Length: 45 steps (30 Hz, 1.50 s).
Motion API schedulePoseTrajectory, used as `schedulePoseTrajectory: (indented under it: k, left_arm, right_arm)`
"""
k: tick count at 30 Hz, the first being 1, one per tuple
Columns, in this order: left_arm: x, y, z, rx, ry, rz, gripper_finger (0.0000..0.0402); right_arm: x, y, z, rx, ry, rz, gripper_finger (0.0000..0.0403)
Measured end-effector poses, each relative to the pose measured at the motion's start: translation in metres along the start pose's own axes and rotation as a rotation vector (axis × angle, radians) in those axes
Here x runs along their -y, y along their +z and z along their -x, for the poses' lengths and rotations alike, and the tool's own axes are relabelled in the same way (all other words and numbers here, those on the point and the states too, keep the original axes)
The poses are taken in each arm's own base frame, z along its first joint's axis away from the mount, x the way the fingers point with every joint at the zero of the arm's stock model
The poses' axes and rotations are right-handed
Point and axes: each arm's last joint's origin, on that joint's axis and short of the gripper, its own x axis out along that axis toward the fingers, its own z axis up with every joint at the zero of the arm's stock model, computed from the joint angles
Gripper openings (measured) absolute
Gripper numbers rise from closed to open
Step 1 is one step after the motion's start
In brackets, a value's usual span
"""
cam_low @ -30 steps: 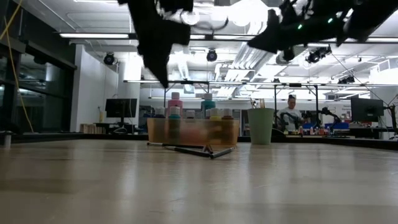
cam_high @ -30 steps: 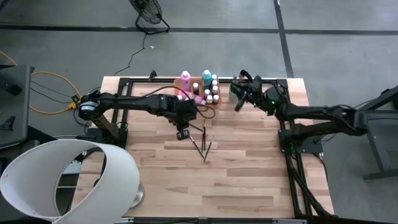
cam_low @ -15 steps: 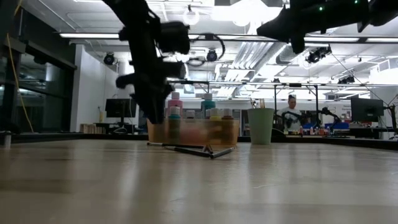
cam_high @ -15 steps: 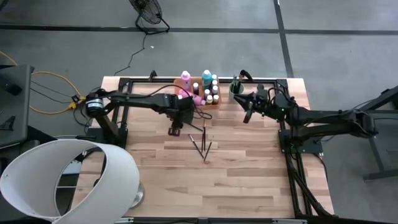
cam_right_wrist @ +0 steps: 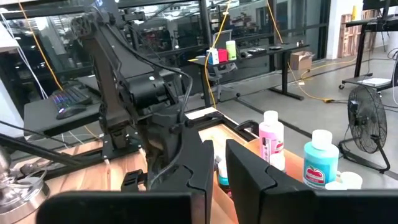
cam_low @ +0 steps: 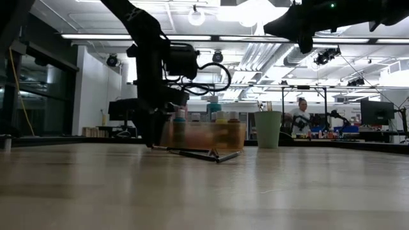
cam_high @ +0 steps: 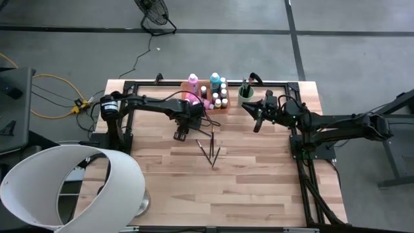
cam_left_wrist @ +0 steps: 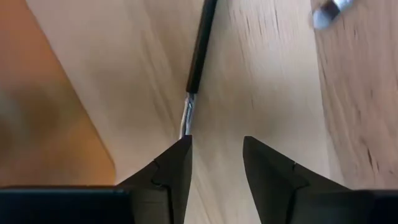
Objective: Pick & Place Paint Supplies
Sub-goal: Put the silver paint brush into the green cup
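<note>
Down at the tabletop beside the orange tray (cam_high: pixel 208 96), my left gripper (cam_left_wrist: pixel 214 163) stands apart around nothing, one paintbrush (cam_left_wrist: pixel 200 53) just ahead by one fingertip, so closing off-centre could nudge it aside, while my right gripper (cam_high: pixel 257 120) hangs closed and empty above the table.

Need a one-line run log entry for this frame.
left pincer: open, low over paintbrush | right pincer: raised, empty, near green cup | loose paintbrushes: on table

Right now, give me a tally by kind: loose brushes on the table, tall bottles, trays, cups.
Loose brushes: 5
Tall bottles: 2
Tray: 1
Cup: 1
Total: 9
</note>
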Motion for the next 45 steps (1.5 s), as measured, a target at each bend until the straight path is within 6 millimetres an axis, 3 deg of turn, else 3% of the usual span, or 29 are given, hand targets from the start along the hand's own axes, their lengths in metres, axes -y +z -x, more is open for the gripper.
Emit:
schedulePoseTrajectory:
  k: [10,14,23,36,45]
  left_arm:
    - [-0.022,-0.015,-0.001,-0.015,0.021,0.070,0.0136]
    - [-0.026,-0.018,-0.001,-0.013,0.012,0.019,0.0135]
    - [-0.027,-0.017,-0.002,-0.007,0.013,-0.062,0.0135]
    - [-0.026,-0.017,-0.020,-0.054,-0.015,-0.081,0.0134]
    - [-0.025,-0.019,-0.021,-0.071,-0.028,-0.063,0.0055]
  right_arm:
    - [0.000,0.000,0.000,0.000,0.000,0.003,0.0037]
    - [0.000,0.000,0.000,0.000,0.000,0.003,0.0037]
    - [0.000,-0.001,0.000,-0.013,-0.002,0.006,0.0037]
    - [0.000,-0.002,0.000,-0.020,-0.004,0.006,0.0037]
    - [0.000,-0.002,0.000,-0.021,-0.004,0.007,0.0037]
